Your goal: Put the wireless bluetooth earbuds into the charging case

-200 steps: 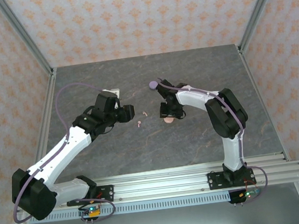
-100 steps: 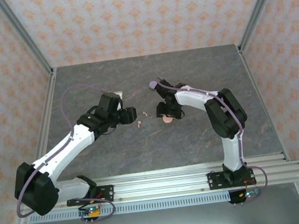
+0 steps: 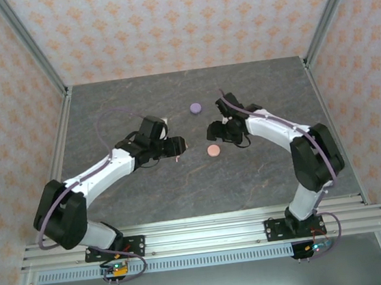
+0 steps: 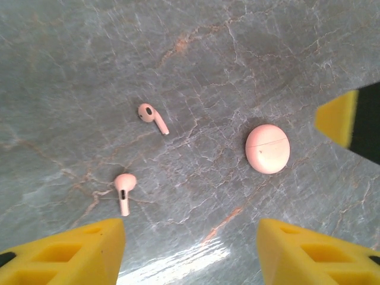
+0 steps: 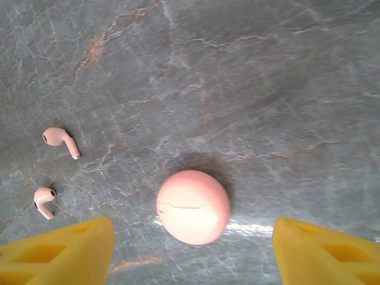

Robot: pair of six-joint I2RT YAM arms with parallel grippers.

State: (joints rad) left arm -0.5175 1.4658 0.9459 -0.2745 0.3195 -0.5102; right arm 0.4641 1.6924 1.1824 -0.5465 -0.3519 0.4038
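Grey marbled stone [image 3: 148,195] spreads beneath both my arms, boxed in by peach-patterned wallpaper [image 3: 163,22] and aluminium posts [image 3: 28,44].

My left claw [image 3: 180,146] hangs over the middle of the table, its yellow fingers [image 4: 65,255] spread wide with only bare stone between them: released, grasping nothing. Just ahead of those fingertips lie one pale pink earbud [image 4: 152,117] and a second pale pink earbud [image 4: 124,191]. Each is on its side on the stone, and they are apart from each other and from my fingers.

Right of the pair, clear of both, sits the round pink case [image 4: 268,148]. Its lid is down and a thin seam shows across it.

My right claw [image 3: 213,133] hangs over the table just to the far side of that case. Seen from its wrist, the case [image 5: 193,206] lies between the spread yellow fingers [image 5: 320,252] and touches neither: this claw is released too and holds nothing. From there the same two earbuds [image 5: 61,141] show off to the left of the case. One of this claw's yellow fingers also shows at the right edge of my left wrist's view.

Farther back, between the two claws, a small lilac case [image 3: 195,107] rests on the stone, apart from the pink one.
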